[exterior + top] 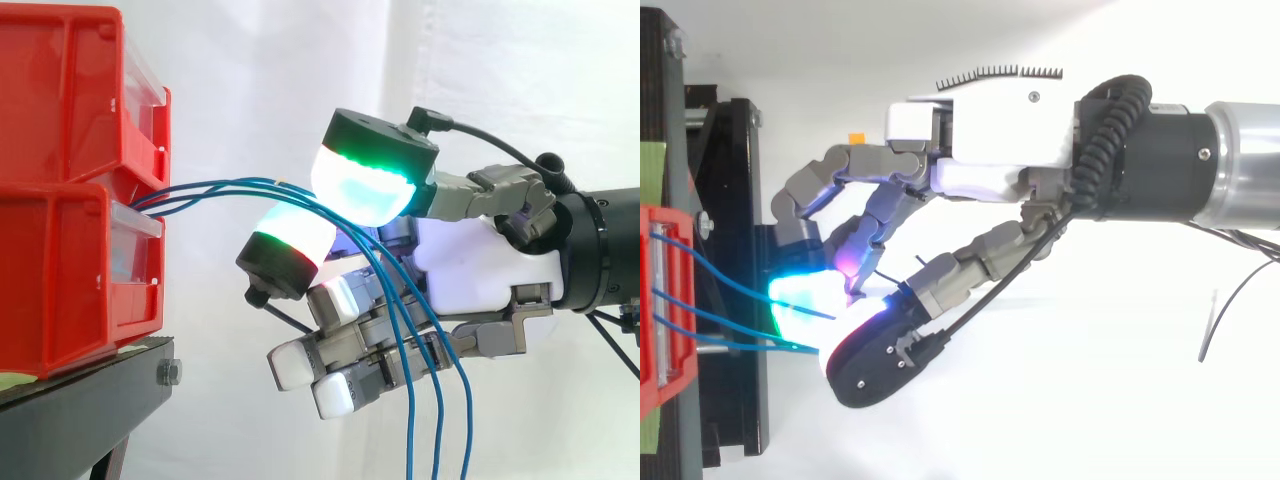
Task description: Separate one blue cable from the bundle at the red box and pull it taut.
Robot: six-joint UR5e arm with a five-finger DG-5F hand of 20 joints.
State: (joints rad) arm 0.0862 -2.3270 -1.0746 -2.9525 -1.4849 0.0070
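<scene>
Thin blue cables (215, 187) come out of the front of the stacked red plastic bins (60, 200), which sit at the front edge of the black stand (90, 390). The cables run roughly level away from the bins, then droop straight down past the hand (480, 260). Its two large glowing pads (365, 190) pinch the cables just off the bins, and its other fingers are curled. There is open space beyond and below the stand's edge.

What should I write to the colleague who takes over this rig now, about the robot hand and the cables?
The robot hand is at the thin blue cables, near the red plastic box; whether it grips one, I cannot tell.
The cables run from the box, arch past the hand and hang slack.
Done: the hand is at the bundle.
Left: separate one cable, pull it taut.
</scene>
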